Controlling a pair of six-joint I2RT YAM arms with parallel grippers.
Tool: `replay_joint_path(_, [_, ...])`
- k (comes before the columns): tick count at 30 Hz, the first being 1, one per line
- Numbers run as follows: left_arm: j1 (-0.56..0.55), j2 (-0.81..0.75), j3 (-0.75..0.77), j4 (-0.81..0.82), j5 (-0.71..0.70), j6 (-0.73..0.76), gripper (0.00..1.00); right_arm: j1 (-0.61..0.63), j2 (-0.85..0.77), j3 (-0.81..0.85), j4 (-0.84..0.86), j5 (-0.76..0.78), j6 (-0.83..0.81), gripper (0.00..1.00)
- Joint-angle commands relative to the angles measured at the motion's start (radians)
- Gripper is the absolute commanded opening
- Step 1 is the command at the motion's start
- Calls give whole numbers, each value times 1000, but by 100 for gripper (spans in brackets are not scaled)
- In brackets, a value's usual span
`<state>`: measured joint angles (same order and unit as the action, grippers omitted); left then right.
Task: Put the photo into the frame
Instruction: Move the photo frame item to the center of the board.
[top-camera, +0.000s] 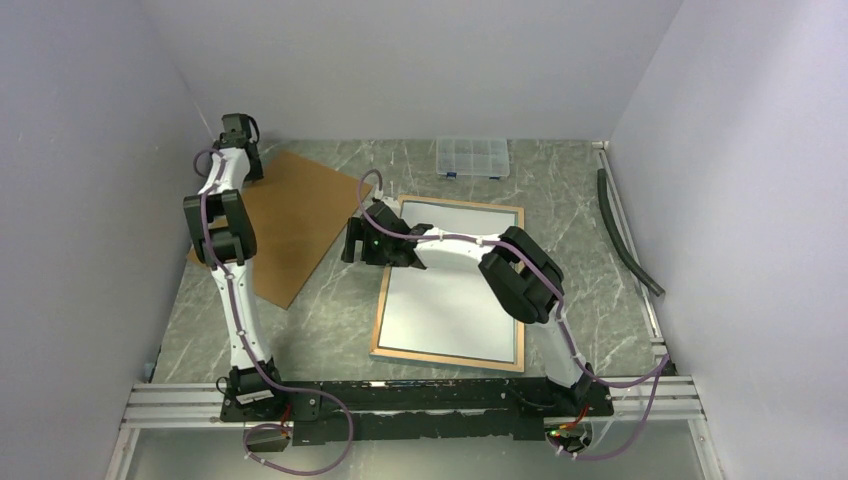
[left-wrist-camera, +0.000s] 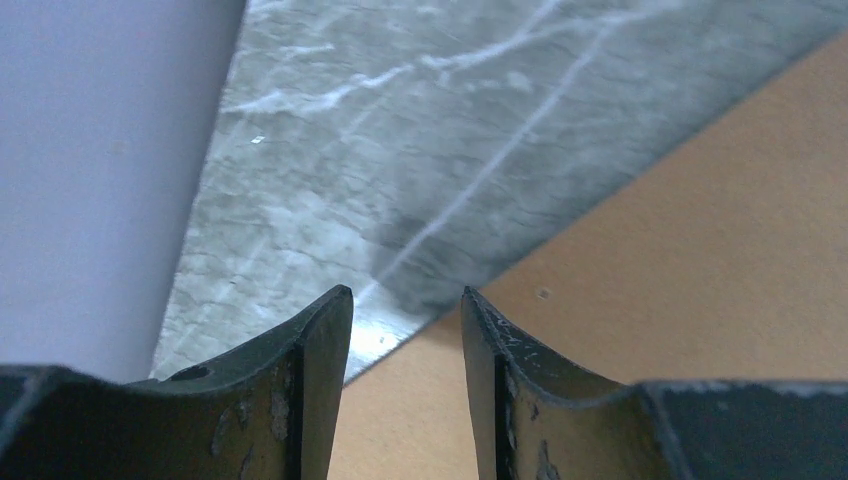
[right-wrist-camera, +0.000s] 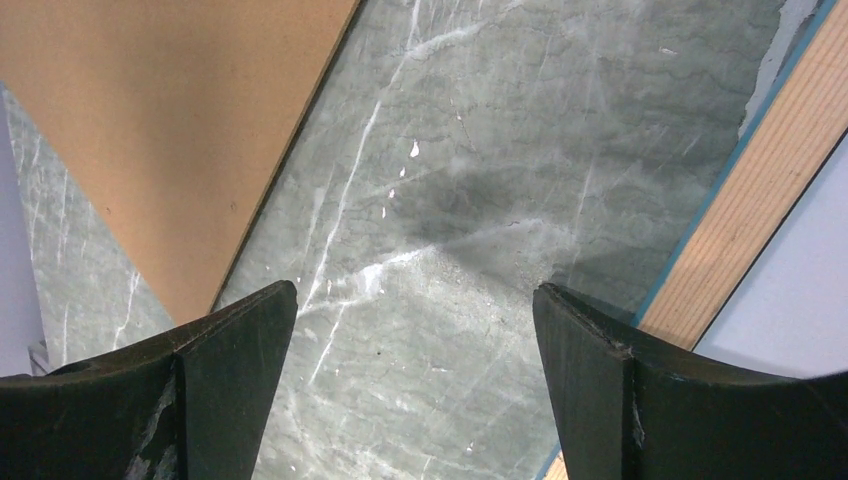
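Observation:
The frame (top-camera: 388, 300) lies flat at the table's centre, tan rear side up. Its tan wood edge with a thin blue line also shows in the right wrist view (right-wrist-camera: 770, 170). A white sheet (top-camera: 455, 300) fills its opening, which looks like the photo's plain back; no balloon picture shows. My right gripper (top-camera: 353, 245) is open and empty, low over bare table just left of the frame's far left corner; its jaws (right-wrist-camera: 412, 290) stand wide apart. My left gripper (top-camera: 250, 168) hovers at the far left over the backing board's edge, and in the left wrist view (left-wrist-camera: 406, 292) its jaws are narrowly apart and hold nothing.
A brown backing board (top-camera: 290, 225) lies on the left of the table, also seen in the left wrist view (left-wrist-camera: 680, 260) and right wrist view (right-wrist-camera: 170, 120). A clear compartment box (top-camera: 472, 157) stands at the back. A black hose (top-camera: 625, 235) lies along the right wall.

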<state>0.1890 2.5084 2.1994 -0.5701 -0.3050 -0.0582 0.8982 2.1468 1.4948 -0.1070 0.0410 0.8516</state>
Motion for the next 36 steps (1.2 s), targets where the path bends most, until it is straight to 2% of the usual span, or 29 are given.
replay_joint_path(1, [41, 7, -22, 43, -9, -55, 50, -4, 17, -36, -72, -24, -2, 92])
replay_joint_path(5, [45, 4, -58, 72, -24, -44, 51, -4, 34, -11, -77, -38, -2, 91])
replay_joint_path(11, [54, 47, -29, 7, -2, -27, 49, -12, 15, -26, -74, -33, 4, 91])
replay_joint_path(16, [58, -56, -227, 28, 80, 9, 48, -18, 5, -43, -55, -49, 25, 91])
replay_joint_path(22, [63, -192, -460, -29, 210, 35, 46, -25, 24, -51, -1, -126, 101, 93])
replay_joint_path(26, [70, -254, -561, -67, 275, 46, 45, -25, 48, -19, 18, -170, 169, 93])
replay_joint_path(36, [91, -383, -732, -62, 297, 95, 44, 7, 104, 158, -189, -187, 245, 93])
